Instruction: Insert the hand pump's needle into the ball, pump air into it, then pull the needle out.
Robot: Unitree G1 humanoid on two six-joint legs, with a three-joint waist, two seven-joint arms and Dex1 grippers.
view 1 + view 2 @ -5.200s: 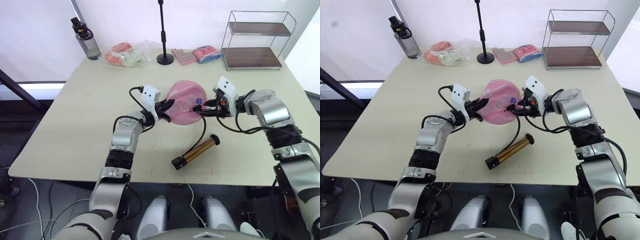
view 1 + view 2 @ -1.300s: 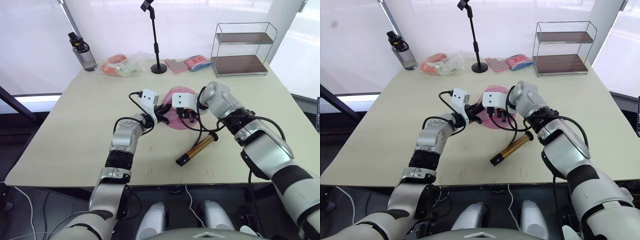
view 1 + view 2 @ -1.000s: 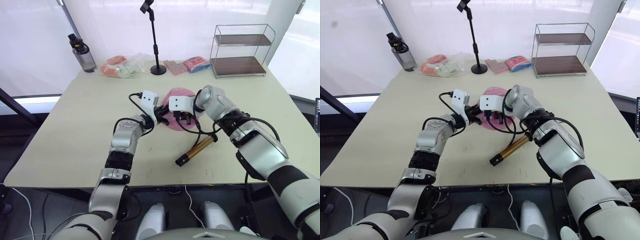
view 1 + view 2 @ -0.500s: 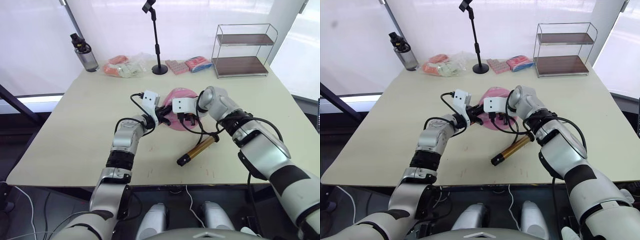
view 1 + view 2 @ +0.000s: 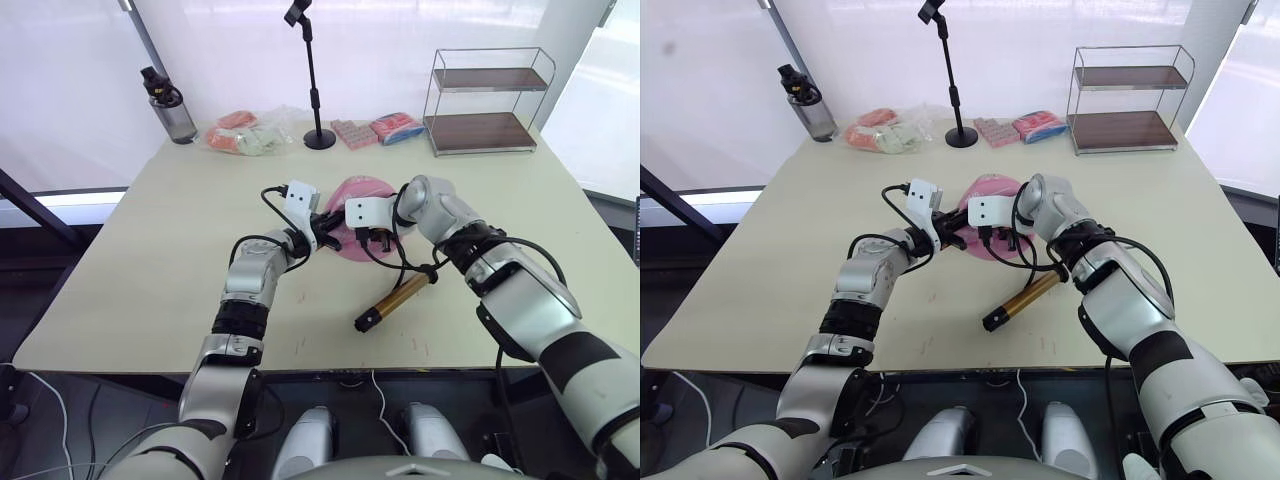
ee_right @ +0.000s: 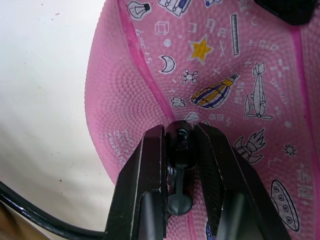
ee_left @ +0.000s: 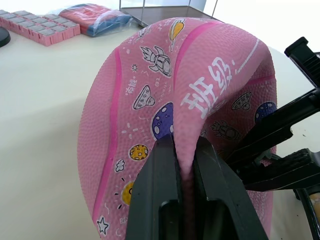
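Over the last five seconds I have swung my right arm from the right-hand side of the ball (image 5: 362, 190) round to its near face, and in the last half second almost nothing has shifted, so I judge I have settled into the insertion step. My right pincer (image 6: 181, 131) is closed on the black fitting of the needle (image 6: 181, 141), pressed against the ball's dimpled skin; the pin itself is hidden behind the fitting, so I cannot tell whether it has entered the valve. My left pincer (image 7: 182, 150) is clamped on a pinched fold of the soft, partly flat ball, holding it on edge near the middle of the bench (image 5: 150, 240). The hand pump (image 5: 398, 297) lies on the bench just in front of the ball, nearer to me, its hose (image 5: 403, 266) looping up to my right pincer; nothing grips the barrel, so pumping is not yet begun, I judge. The bench top is pale and matt with a few small marks. At its far edge stand a dark water bottle (image 5: 161, 90), a bag of pink packets (image 5: 245, 133), a black microphone stand (image 5: 314, 80), some wrapped packs (image 5: 378, 129) and a two-tier wire shelf (image 5: 485, 98), all well apart from my work, against white curtained windows.
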